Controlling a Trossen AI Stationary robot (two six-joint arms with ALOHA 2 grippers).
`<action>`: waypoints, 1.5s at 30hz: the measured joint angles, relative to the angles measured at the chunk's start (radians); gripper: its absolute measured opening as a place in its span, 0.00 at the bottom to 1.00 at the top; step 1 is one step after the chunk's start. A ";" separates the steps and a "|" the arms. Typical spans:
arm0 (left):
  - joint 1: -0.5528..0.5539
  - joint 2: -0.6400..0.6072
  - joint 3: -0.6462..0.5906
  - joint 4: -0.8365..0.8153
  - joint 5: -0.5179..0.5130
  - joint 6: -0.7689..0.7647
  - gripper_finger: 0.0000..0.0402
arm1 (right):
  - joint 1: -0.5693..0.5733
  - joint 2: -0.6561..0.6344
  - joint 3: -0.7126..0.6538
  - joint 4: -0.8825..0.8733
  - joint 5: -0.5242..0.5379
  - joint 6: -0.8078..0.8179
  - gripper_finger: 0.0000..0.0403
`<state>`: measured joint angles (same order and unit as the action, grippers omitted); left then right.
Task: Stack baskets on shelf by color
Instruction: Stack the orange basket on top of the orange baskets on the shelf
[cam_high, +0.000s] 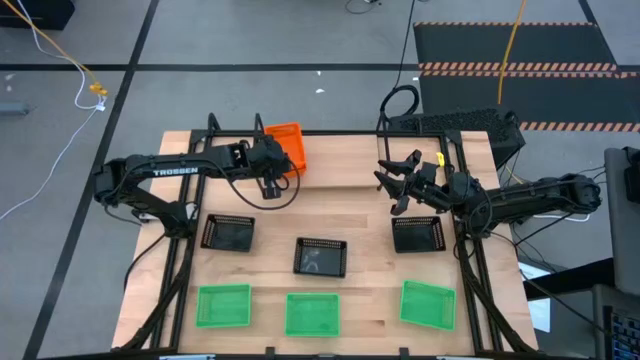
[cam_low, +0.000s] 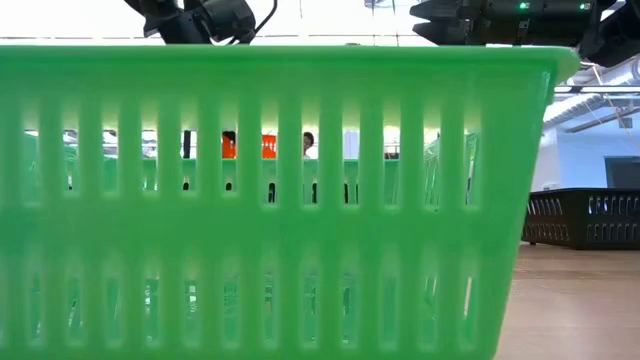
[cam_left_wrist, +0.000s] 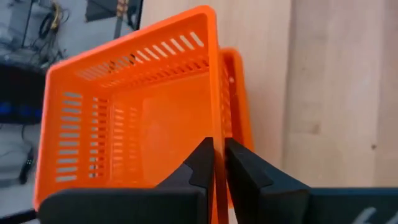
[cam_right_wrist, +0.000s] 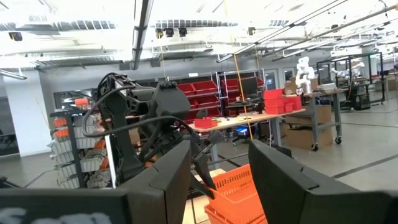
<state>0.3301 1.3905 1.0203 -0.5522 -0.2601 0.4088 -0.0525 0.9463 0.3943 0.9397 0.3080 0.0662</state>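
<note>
My left gripper (cam_high: 272, 165) is at the table's far edge, shut on an orange basket (cam_high: 286, 145). In the left wrist view this orange basket (cam_left_wrist: 143, 118) sits tilted over a second orange basket (cam_left_wrist: 235, 93) below it. A thin black rod shelf (cam_high: 340, 133) runs along the far edge. Three black baskets (cam_high: 228, 232) (cam_high: 321, 256) (cam_high: 418, 233) stand in a middle row, and three green baskets (cam_high: 223, 305) (cam_high: 312, 313) (cam_high: 428, 303) in the near row. My right gripper (cam_high: 398, 180) hovers open above the table's right half, touching nothing. My left gripper (cam_left_wrist: 217, 146) pinches the upper orange basket's side wall (cam_left_wrist: 216, 124) at its rim, one finger inside the basket and one outside. The basket is tilted over the second orange basket; whether it is lifted clear of it I cannot tell.
A green basket (cam_low: 270, 200) fills most of the low view, with a black basket (cam_low: 585, 215) to its right. Bare wood lies between the orange baskets and my right gripper (cam_right_wrist: 221, 155). A dark case (cam_high: 460, 125) sits beyond the table's far right corner.
</note>
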 joint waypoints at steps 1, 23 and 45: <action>0.001 -0.001 0.000 0.002 0.016 0.002 0.09 | 0.000 0.000 0.000 0.000 0.000 0.000 0.39; -0.109 0.038 0.001 0.089 0.058 -0.013 0.54 | 0.000 0.000 0.000 0.014 -0.001 0.027 0.39; -0.187 0.157 0.000 -0.034 -0.326 0.023 0.47 | 0.000 0.000 0.000 0.013 -0.004 0.035 0.39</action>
<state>0.1428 1.5478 1.0206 -0.5860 -0.5861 0.4314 -0.0525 0.9466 0.3943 0.9532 0.3043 0.1009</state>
